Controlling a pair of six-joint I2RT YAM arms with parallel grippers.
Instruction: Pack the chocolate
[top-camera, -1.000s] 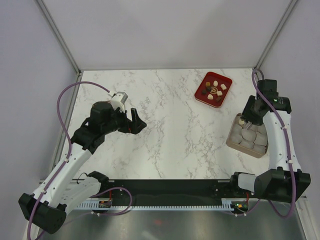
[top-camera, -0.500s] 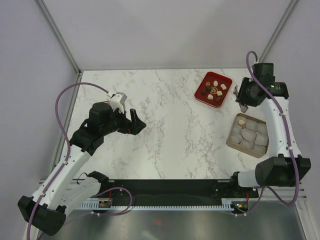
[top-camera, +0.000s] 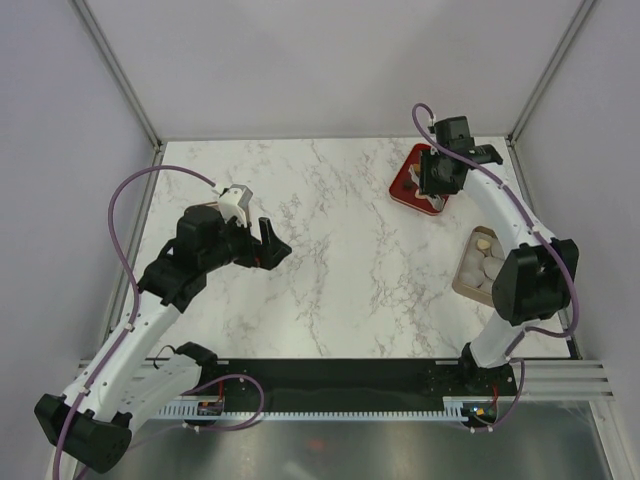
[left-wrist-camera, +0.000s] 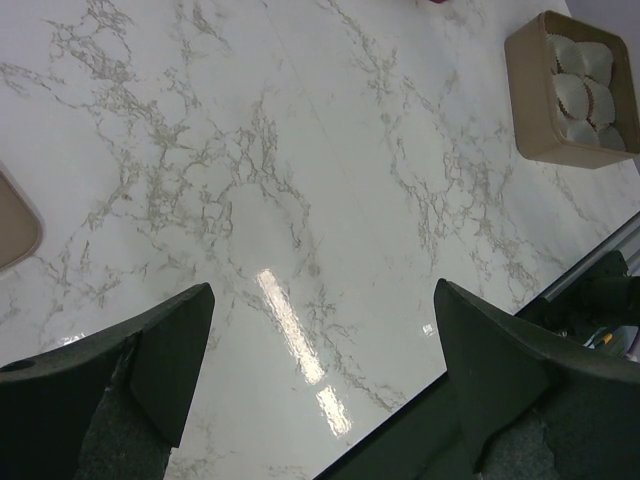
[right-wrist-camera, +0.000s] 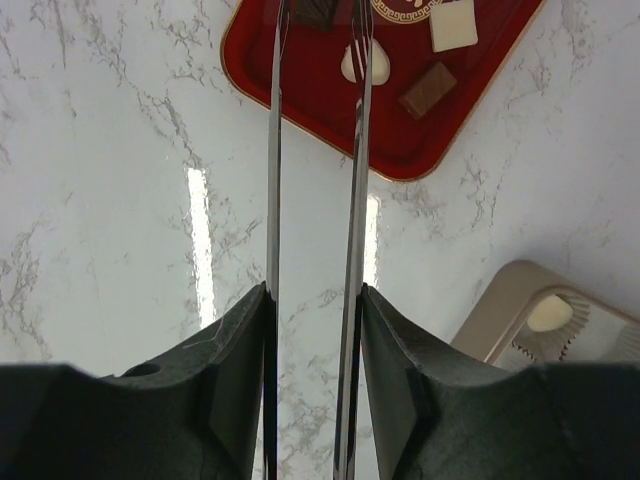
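Marble-patterned tabletop (top-camera: 330, 250), pale grey walls around. Nearest, toward 9 o'clock in the overhead view: left gripper (left-wrist-camera: 322, 300), dark fingers spread wide, nothing between them, hovering over bare marble.

Farther, at 3 o'clock: tan box (left-wrist-camera: 530, 100) lined with pleated white paper cups (left-wrist-camera: 580, 80), partly hidden overhead by the right arm. One cream lump of chocolate (right-wrist-camera: 550, 313) seated in the cup at the box's 11 o'clock corner, well apart from either gripper.

Farthest, at 1 o'clock: red tray (right-wrist-camera: 300, 110) with a gold emblem (right-wrist-camera: 405, 6), cropped by the frame, its marks too small to read. Right gripper (right-wrist-camera: 318, 30) above the tray's left part, two thin metal blades parallel and set partly apart, red tray showing in the gap, nothing seen pinched, tips lost at the upper edge.

Loose on the tray, from the right wrist:
- dark piece (right-wrist-camera: 315, 12) in the gap at 12 o'clock, against the left blade, clear of the right one, cropped
- cream heart (right-wrist-camera: 378, 65) partly behind the right blade
- brown bar (right-wrist-camera: 427, 90) at 4 o'clock of the heart, long axis running 8 to 2 o'clock
- cream square (right-wrist-camera: 453, 25) at 1 o'clock of the bar, slightly turned
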